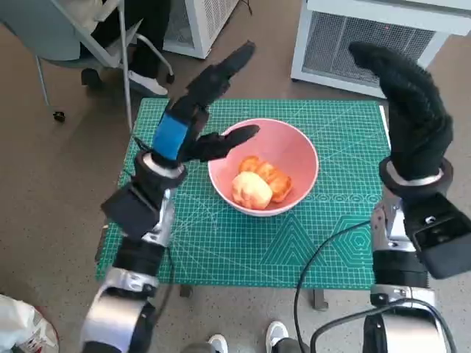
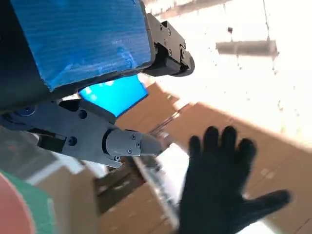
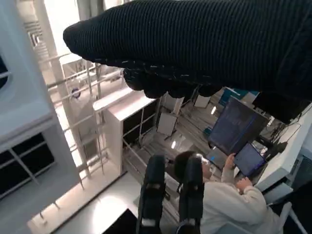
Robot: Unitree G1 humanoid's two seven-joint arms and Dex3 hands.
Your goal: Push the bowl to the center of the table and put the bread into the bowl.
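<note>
Two golden-brown pieces of bread (image 1: 259, 184) are lying inside the round pink bowl (image 1: 297, 151), which is sitting near the middle of the green gridded cutting mat (image 1: 324, 228) covering the small table. Both hands are hanging raised above the mat and holding nothing. The black left hand with blue tape on its back (image 1: 197, 118) is hovering beside the bowl's left rim, its fingers spread wide, one long finger pointing up and away, another stretching across over the bowl's edge. That finger is not touching the rim. The right hand in the black knitted glove (image 1: 408, 110) is standing upright over the mat's right edge, well apart from the bowl; the left wrist view is showing its fingers (image 2: 228, 146) fanned apart. A person at a laptop (image 3: 229, 195) is sitting in the right wrist view.
</note>
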